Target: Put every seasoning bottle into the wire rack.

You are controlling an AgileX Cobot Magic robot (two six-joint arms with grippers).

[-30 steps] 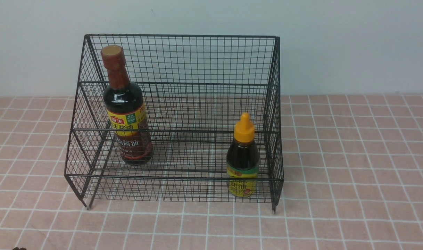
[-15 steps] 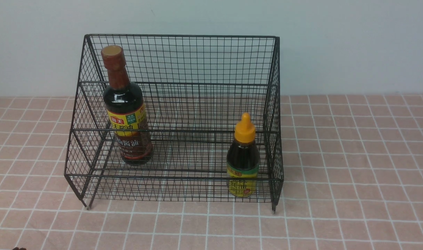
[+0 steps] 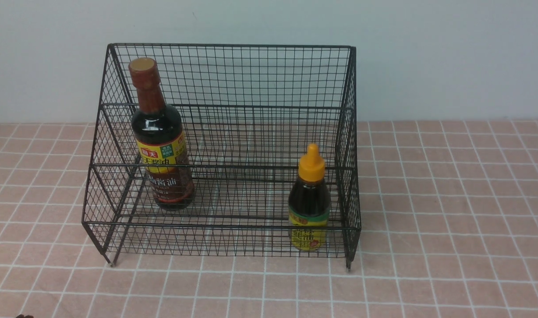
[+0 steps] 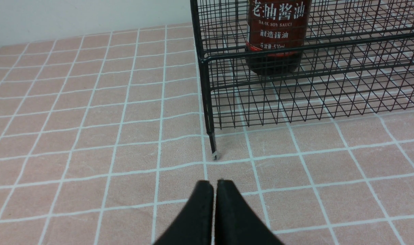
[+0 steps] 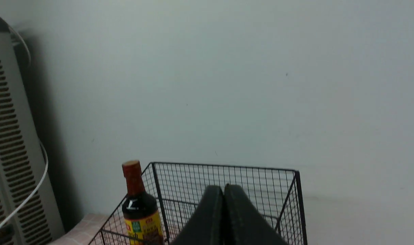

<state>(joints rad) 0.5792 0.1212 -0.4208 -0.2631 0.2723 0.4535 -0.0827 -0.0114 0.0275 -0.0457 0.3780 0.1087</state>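
Observation:
The black wire rack (image 3: pixel 233 75) stands on the tiled table against the wall. The tall bottle (image 3: pixel 161 137) with a brown-red neck stands upright in the rack's left part. The short bottle (image 3: pixel 308 201) with an orange-yellow cap stands upright in the lower front tier at the right. Neither gripper shows in the front view. My left gripper (image 4: pixel 214 183) is shut and empty, low over the tiles, a little in front of the rack's front left foot (image 4: pixel 214 154); the tall bottle's base (image 4: pixel 276 51) shows there. My right gripper (image 5: pixel 224 187) is shut and empty, raised, facing the rack (image 5: pixel 297 204) and the tall bottle (image 5: pixel 139 204).
Pink tiled tabletop (image 3: pixel 450 221) spreads round the rack. A pale wall (image 3: pixel 428 57) rises right behind it. A grey ribbed appliance (image 5: pixel 10 143) with a white cable stands beside the table in the right wrist view.

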